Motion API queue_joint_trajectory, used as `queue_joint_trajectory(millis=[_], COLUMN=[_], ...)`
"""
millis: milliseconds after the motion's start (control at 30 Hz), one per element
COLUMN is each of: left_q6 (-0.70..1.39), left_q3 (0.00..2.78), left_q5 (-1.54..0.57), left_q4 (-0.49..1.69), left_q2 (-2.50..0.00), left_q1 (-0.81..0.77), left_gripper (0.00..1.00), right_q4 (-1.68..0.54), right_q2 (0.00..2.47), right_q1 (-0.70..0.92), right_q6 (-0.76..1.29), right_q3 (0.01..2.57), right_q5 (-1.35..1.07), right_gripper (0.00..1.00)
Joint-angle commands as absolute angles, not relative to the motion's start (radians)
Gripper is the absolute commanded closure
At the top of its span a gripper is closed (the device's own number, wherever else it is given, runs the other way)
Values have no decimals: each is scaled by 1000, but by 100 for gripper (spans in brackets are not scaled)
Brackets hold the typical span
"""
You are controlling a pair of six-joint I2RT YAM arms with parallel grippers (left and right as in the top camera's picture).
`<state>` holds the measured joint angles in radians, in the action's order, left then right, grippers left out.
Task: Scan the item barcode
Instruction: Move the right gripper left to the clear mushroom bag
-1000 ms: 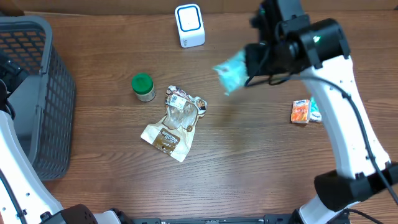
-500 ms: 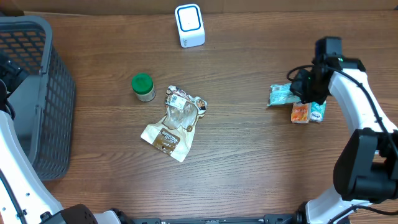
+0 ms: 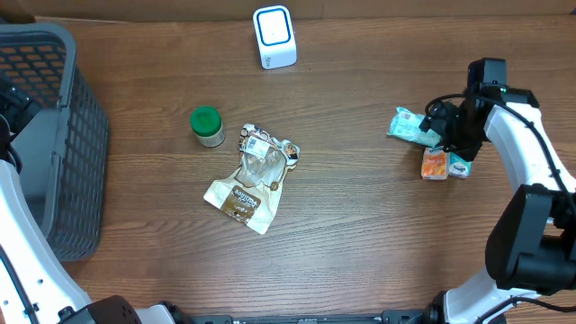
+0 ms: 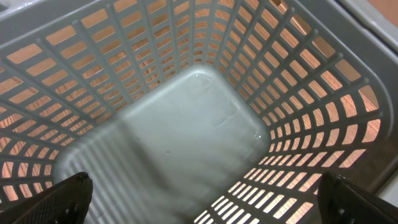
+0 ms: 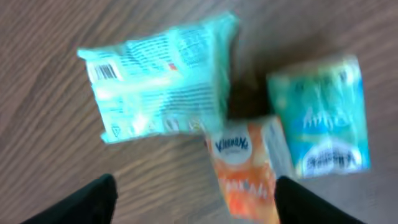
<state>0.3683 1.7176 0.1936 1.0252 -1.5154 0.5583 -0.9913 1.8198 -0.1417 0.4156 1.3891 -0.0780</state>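
1. The left gripper [image 4: 208,199] hangs over the grey basket [image 4: 155,56]. Its fingers are spread wide and it holds nothing. It can wait there.
2. A green-lidded jar [image 3: 207,125] and a snack pouch [image 3: 252,180] lie in the middle of the table [image 3: 360,252]. Their labels are too small to read.
3. The white scanner [image 3: 274,36] stands at the far edge. A barcode has to face it to be read.
4. The teal packet [image 5: 161,81] is the task's thing. It lies flat on the table at the right, and nothing holds it. Its barcode [image 5: 104,70] faces up. The small print is too blurry to read.
5. The right gripper [image 5: 196,202] is just above the packet. Its fingers are spread and pinch nothing. I think the best move is straight up, so no finger drags the packet or bumps the packs beside it.
6. An orange tissue pack [image 5: 245,168] touches a blue-green tissue pack [image 5: 320,124]. The orange one seems to say Kleenex, but it is blurry.
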Motion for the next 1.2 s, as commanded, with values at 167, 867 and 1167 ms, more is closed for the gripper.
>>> queue_joint_trajectory(millis=[167,867,1167], left_q6=[389,389,389], left_q3=[1736,1736,1736], left_q5=[190,190,190], left_q4=[1024,1024,1024], left_q2=[-1520,-1520,-1520], left_q1=[562,562,562], left_gripper=[0,0,0], right_q4=[-1214,-969,-775], right_q2=[1807,1809,1809], right_q1=[13,376,454], right_q6=[390,527,620], right_q3=[1627,1468,1254], right_q5=[-197,-404,-455], right_gripper=[10,1,13])
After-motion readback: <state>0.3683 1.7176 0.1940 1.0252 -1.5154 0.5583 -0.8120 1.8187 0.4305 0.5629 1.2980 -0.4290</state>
